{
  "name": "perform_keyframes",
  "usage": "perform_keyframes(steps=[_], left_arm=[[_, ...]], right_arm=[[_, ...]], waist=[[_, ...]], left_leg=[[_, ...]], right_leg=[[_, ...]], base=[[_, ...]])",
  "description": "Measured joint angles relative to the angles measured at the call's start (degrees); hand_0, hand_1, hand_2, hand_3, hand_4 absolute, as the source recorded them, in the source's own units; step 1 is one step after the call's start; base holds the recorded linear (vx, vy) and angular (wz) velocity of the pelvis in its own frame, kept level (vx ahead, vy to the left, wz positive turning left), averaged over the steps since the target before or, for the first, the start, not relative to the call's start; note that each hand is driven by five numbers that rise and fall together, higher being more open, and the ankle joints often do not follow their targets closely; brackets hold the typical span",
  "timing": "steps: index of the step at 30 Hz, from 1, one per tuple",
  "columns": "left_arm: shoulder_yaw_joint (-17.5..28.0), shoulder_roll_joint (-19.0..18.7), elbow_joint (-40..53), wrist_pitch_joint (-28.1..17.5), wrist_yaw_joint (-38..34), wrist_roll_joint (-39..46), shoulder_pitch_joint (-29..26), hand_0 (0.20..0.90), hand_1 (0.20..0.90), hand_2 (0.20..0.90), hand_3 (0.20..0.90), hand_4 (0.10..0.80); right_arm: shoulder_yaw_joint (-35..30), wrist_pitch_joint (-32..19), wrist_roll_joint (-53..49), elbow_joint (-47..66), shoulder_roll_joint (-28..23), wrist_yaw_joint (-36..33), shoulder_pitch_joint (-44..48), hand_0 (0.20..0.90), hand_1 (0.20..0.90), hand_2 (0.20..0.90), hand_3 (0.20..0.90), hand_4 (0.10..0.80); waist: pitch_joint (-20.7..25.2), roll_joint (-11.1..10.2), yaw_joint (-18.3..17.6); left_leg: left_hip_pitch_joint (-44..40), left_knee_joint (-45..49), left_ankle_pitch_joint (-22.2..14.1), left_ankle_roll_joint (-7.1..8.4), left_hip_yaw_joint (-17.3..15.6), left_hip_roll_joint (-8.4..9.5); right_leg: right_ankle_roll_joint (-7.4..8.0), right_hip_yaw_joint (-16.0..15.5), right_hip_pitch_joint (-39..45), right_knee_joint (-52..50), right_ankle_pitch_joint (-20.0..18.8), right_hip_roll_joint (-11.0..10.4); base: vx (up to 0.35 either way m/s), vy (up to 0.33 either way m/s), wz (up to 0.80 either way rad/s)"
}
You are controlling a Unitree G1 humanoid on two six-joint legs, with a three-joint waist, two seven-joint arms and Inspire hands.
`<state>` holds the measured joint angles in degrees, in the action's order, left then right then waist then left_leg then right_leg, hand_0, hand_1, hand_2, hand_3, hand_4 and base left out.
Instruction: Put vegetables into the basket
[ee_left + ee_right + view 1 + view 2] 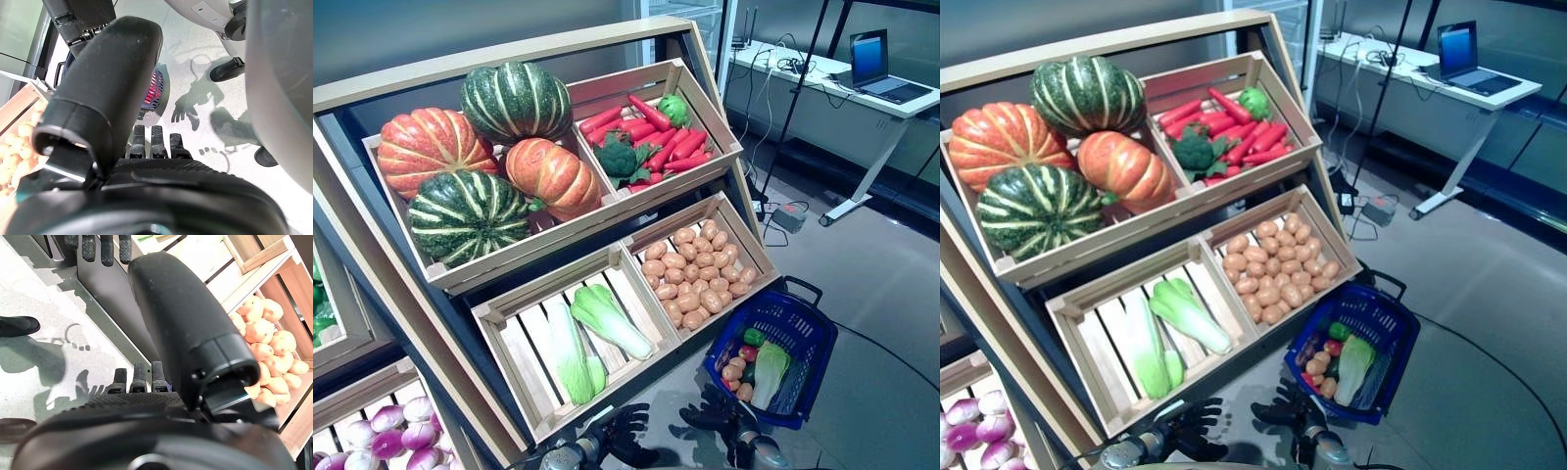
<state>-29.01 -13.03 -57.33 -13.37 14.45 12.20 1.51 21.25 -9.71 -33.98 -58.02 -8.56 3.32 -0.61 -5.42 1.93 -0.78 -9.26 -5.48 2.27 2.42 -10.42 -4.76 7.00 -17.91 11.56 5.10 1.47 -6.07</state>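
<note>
A blue basket [815, 364] stands on the floor at the lower right of the shelf. In it lie a napa cabbage [770, 374], a green pepper [754, 337], a tomato [748, 352] and some potatoes [732, 372]. On the shelf, crates hold two cabbages [607, 318], potatoes [697, 274], red peppers with broccoli [651, 132] and pumpkins [480, 157]. My left hand [619, 436] hangs low before the cabbage crate, open and empty. My right hand [726, 416] hovers just left of the basket, fingers [137, 377] spread, holding nothing.
Purple onions [382, 436] fill a lower crate at the far left. A white desk [822, 88] with a laptop [881, 61] stands at the back right, a power strip [788, 215] on the floor below it. Grey floor stretches right of the basket.
</note>
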Motion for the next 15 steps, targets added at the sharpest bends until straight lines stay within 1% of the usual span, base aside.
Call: perform_keyframes(steps=[5,8,11,15], left_arm=[[0.0,-0.1,0.1,-0.4,-0.1,-1.3,0.0,0.900,0.900,0.900,0.900,0.800],[-2.2,-0.7,1.2,-1.4,-0.1,-2.4,0.0,0.900,0.900,0.900,0.900,0.800],[-2.2,-0.8,3.1,-1.7,-0.1,-2.2,0.1,0.900,0.900,0.900,0.900,0.800],[-2.0,-1.2,6.4,-2.4,0.0,2.1,0.2,0.900,0.900,0.900,0.900,0.800]], right_arm=[[0.0,0.0,-0.2,0.0,0.0,0.0,0.0,0.900,0.900,0.900,0.900,0.800],[0.0,0.0,-0.2,0.1,0.0,0.0,0.0,0.900,0.900,0.900,0.900,0.800],[0.0,0.0,-0.2,1.2,-0.1,0.0,-0.1,0.900,0.900,0.900,0.900,0.800],[0.0,-0.1,-0.4,3.1,-0.2,-0.1,-0.2,0.900,0.900,0.900,0.900,0.800]], waist=[[0.0,0.1,0.0],[0.1,0.2,0.0],[0.1,0.3,0.0],[-0.1,0.5,0.0]], left_leg=[[0.0,0.0,0.0,0.00,0.0,0.00],[0.0,0.0,0.0,0.00,0.0,0.00],[0.1,0.0,0.0,0.00,0.0,-0.01],[0.2,0.0,0.0,0.00,0.1,0.00]], right_leg=[[0.00,0.0,0.0,0.0,0.0,0.0],[0.00,0.0,0.0,0.0,0.0,0.0],[0.00,0.0,-0.1,0.0,0.0,0.0],[0.01,-0.1,-0.1,0.0,0.0,0.0]], base=[[0.000,0.000,0.00],[0.000,0.000,0.00],[0.000,0.000,0.00],[0.000,0.000,0.00]])
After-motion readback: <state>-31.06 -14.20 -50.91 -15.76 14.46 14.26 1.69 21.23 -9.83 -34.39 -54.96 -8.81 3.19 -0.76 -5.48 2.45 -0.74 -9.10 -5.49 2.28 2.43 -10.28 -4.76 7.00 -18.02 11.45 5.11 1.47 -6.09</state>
